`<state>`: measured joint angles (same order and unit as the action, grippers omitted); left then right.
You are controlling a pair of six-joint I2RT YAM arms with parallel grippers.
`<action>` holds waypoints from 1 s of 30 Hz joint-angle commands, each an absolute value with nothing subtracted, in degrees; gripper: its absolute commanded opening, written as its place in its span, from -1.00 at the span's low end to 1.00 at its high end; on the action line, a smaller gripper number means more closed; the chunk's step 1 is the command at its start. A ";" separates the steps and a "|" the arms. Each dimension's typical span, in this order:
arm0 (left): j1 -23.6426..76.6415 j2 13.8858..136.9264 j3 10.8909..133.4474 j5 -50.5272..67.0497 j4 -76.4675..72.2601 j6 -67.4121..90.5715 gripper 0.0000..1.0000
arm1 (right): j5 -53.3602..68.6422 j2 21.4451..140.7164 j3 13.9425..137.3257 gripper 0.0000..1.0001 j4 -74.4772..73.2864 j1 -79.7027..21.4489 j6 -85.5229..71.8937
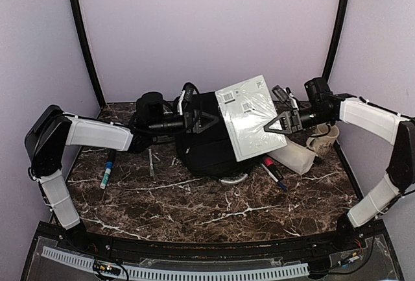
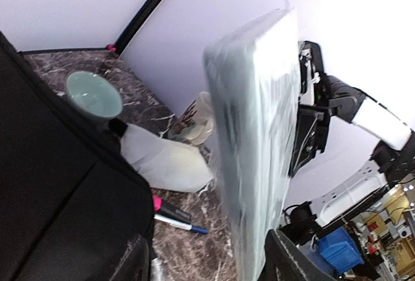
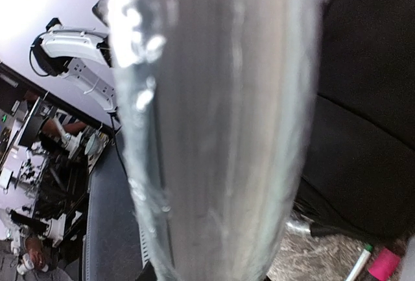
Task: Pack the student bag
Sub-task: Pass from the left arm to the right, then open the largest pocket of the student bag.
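The black student bag (image 1: 204, 148) lies at the back middle of the marble table; it also shows in the left wrist view (image 2: 52, 183) and the right wrist view (image 3: 363, 132). My right gripper (image 1: 279, 123) is shut on the right edge of a flat white plastic-wrapped packet (image 1: 249, 115) and holds it tilted above the bag's right side. The packet fills the right wrist view (image 3: 214, 132), between that gripper's jaws (image 3: 207, 274). My left gripper (image 1: 206, 122) hovers over the bag's top left, jaws wide apart (image 2: 207, 261), the packet (image 2: 259, 138) just in front of it.
A translucent white pouch (image 1: 295, 158) lies right of the bag, with a patterned mug (image 1: 322, 139) behind it. A pale green cup (image 2: 94, 96) stands right of the bag. Markers (image 1: 273, 172) lie near the pouch. A teal-tipped marker (image 1: 107, 174) and a thin pen (image 1: 150, 162) lie left.
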<state>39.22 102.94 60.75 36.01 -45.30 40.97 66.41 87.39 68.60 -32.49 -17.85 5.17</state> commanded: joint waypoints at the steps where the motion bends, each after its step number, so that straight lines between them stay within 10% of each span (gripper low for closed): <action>1: 39.23 99.28 64.15 29.93 -26.53 27.30 0.25 | 72.07 78.79 63.70 -1.00 -25.98 -8.58 4.99; 13: 46.10 103.89 77.42 9.09 0.80 -1.90 0.26 | 75.27 67.18 50.16 -1.00 -28.28 13.50 16.06; 30: 53.96 120.71 96.99 4.95 17.26 -20.28 0.54 | 77.69 65.72 48.73 -1.00 -26.34 14.74 15.66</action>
<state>54.22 120.25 93.78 2.22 13.87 -15.73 70.50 68.20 48.38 -31.07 14.48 14.35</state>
